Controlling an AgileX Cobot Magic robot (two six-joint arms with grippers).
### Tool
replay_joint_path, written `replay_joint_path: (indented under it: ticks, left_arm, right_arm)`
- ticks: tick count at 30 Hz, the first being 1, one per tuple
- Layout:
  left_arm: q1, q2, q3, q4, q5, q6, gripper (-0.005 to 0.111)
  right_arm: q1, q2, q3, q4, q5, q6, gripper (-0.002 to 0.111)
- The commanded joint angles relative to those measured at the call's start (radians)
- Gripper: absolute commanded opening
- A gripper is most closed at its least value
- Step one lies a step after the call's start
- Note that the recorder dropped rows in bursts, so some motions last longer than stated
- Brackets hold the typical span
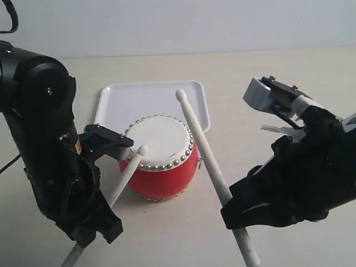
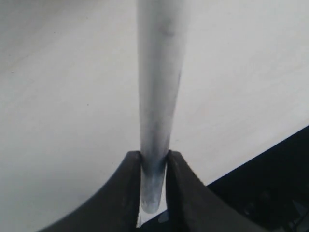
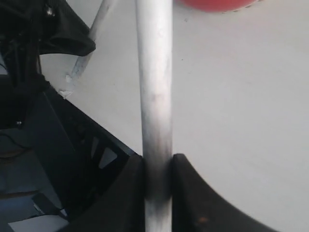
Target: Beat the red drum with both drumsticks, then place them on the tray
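Observation:
The red drum (image 1: 162,175) with its cream skin stands in front of the white tray (image 1: 125,100). My left gripper (image 1: 103,216) (image 2: 154,164) is shut on one drumstick (image 1: 127,175) (image 2: 157,96) near its butt end, and the stick's rounded tip rests at the drum's near-left rim. My right gripper (image 1: 233,213) (image 3: 158,166) is shut on the other drumstick (image 1: 203,144) (image 3: 155,96). That stick slants up past the drum's right side, its tip raised over the tray's right part. The drum's lower edge (image 3: 217,4) shows in the right wrist view.
The pale table (image 1: 250,72) stretches around the drum and tray. Both black arms flank the drum, the left arm (image 1: 44,139) close to its left side. A dark frame (image 3: 58,159) lies beyond the table edge in the right wrist view.

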Motion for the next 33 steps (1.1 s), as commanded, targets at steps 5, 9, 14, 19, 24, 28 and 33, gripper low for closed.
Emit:
replay_joint_path:
  ticks: [5,9,14,19,24,28,33]
  left_arm:
    - [-0.007,-0.135,-0.112,-0.011,0.089,-0.005,0.0]
    - [-0.007,-0.179,-0.125,-0.009,0.087,-0.009,0.0]
    - [-0.007,-0.125,-0.062,0.001,0.008,-0.002,0.0]
    - [-0.007,0.029,-0.015,-0.02,-0.019,0.008,0.0]
    - [-0.007,0.09,-0.048,-0.027,0.044,0.022,0.0]
    - [-0.007,0.026,-0.105,-0.031,0.089,0.02,0.0]
    - [-0.007,-0.087,-0.157,-0.032,0.131,0.017,0.0]
  right_arm:
    - [0.002,0.236,0.074,0.038,-0.17,-0.123,0.0]
    - [0.002,0.294,0.028,0.105,-0.164,-0.149,0.0]
    - [0.002,0.149,-0.009,0.074,-0.081,-0.114,0.0]
    - [0.002,0.015,-0.009,0.036,-0.059,-0.063,0.0]
    - [0.002,0.047,0.003,0.023,-0.076,-0.057,0.0]
    - [0.002,0.155,0.067,0.108,-0.133,-0.183,0.0]
    - [0.002,0.372,0.08,0.243,-0.151,-0.363,0.0]
